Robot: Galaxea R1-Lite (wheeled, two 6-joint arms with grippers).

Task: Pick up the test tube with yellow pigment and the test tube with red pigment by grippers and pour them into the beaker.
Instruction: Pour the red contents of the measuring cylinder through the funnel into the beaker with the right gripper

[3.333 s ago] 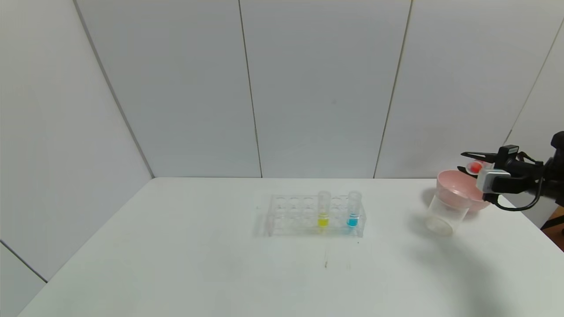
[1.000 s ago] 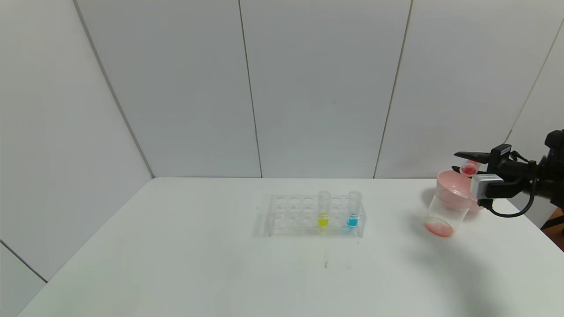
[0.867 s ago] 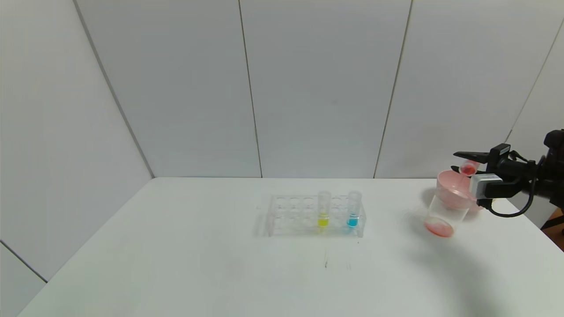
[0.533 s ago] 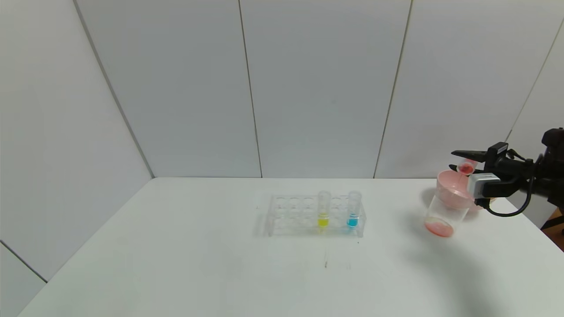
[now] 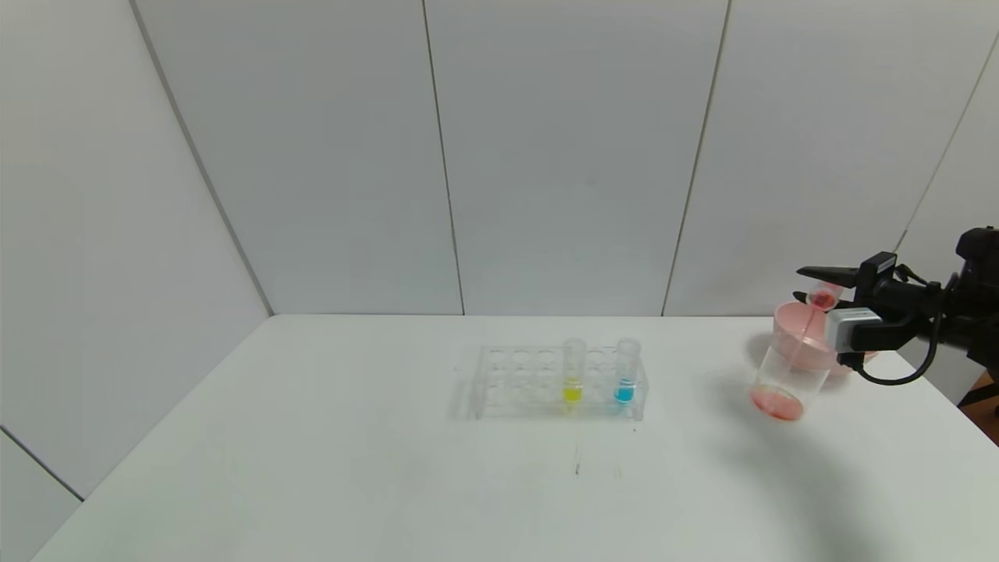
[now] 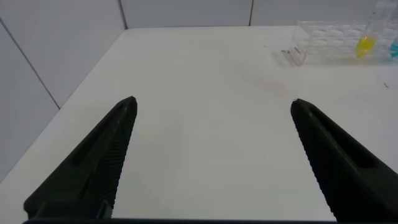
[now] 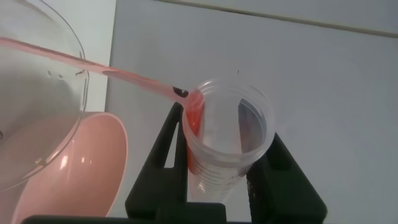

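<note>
- The right gripper (image 5: 812, 285) hangs over the tabletop's far right corner, its fingers clamped on the test tube with red pigment (image 5: 822, 297).
- The tube's long axis is tipped, mouth pointing down toward the beaker (image 5: 787, 380) below it; a thin red stream runs into it.
- The test tube with yellow pigment (image 5: 573, 371) stands upright in the rack (image 5: 515, 382) mid-table.
- The left gripper (image 6: 211, 155) is spread open and empty, near the left edge, probably nearer the yellow tube.
</note>
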